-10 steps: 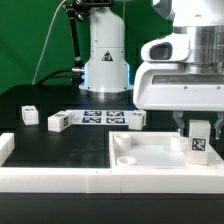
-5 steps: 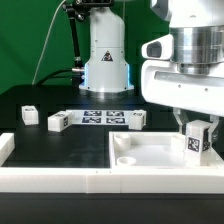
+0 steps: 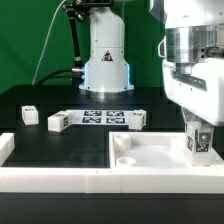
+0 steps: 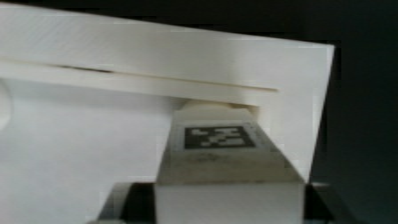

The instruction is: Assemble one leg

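Jaws tight around white tagged leg (image 3: 201, 143)

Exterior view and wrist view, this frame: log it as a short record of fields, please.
gripper: shut on the leg, at the exterior view's right
leg: upright, tag face showing, over the panel's right corner
panel: white, raised rim, on the black table
loose legs: three on the table behind
marker board: flat, between them

No readable text; only marker tags
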